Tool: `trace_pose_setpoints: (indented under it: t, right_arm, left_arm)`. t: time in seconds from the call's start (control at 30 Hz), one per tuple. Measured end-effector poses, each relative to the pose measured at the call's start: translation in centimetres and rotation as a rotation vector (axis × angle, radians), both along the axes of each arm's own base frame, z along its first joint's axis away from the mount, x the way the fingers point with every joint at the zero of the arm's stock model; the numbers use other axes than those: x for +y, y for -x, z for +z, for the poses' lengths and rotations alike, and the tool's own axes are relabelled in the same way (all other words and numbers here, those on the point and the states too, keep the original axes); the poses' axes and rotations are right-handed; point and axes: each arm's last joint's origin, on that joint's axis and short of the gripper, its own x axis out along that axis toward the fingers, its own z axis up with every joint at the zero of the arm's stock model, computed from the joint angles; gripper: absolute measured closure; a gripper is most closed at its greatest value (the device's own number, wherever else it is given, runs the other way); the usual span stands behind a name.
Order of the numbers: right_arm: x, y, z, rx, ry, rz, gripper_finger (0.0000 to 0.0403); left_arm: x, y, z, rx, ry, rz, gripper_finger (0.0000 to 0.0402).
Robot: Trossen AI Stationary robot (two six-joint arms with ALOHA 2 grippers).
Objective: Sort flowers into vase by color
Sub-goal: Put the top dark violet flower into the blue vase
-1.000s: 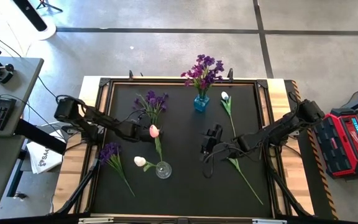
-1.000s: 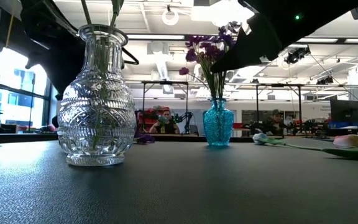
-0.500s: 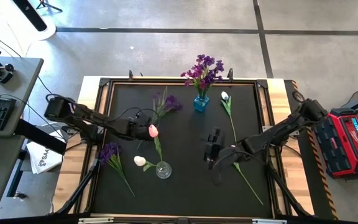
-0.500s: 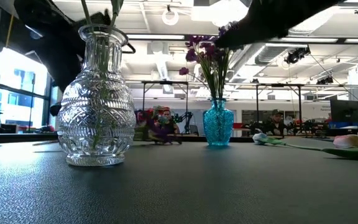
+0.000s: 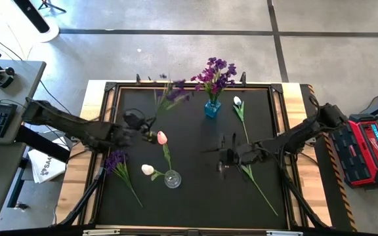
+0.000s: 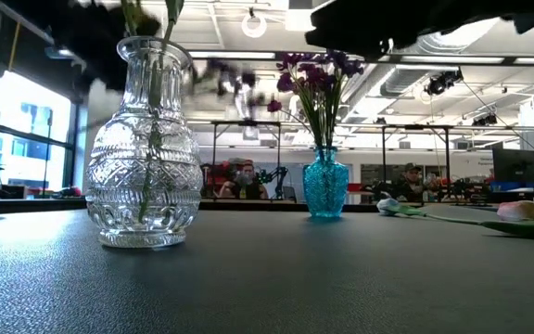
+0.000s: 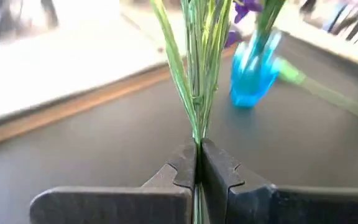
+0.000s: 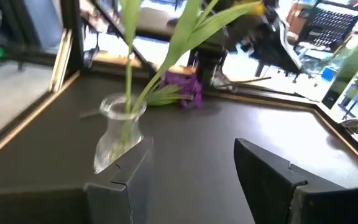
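Purple sprig [image 5: 169,95] near table's far edge

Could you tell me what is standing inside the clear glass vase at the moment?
The clear glass vase holds a green stem topped by a pink tulip; the low view shows the stem through the patterned glass. Whether a second stem shares it cannot be told.

Right claw [image 8: 191,180]: fingers parted, empty. Clear glass vase [image 8: 118,134] on dark counter [image 8: 229,124], green stem inside; purple sprig [image 8: 184,87] lying beyond it.
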Motion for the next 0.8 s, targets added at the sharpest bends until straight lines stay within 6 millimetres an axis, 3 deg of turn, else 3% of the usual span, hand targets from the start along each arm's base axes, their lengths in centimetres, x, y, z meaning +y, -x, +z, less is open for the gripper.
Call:
trace_pose_setpoints:
  t: [0.2, 0.43, 0.6, 0.8]
  right_arm:
    - [-1.1, -1.5, 0.0, -0.06, 0.019, 0.041, 0.021]
    - [-1.8, -2.8, 2.9, -0.145, 0.161, -0.011, 0.021]
    - [-1.2, -3.8, 6.1, -0.216, 0.231, 0.027, 0.021]
    - [-1.5, -5.2, 9.8, -0.175, 0.253, 0.057, 0.0204]
  left_arm:
    - [-0.2, 1.7, 5.3, -0.189, -0.17, -0.122, 0.0399]
    - [-1.1, 2.8, 10.2, -0.462, -0.386, -0.509, 0.0399]
    - [-1.7, 2.8, 11.4, -0.627, -0.44, -0.735, 0.0399]
    - [-2.6, 0.1, 11.4, -0.544, -0.477, -0.78, 0.0399]
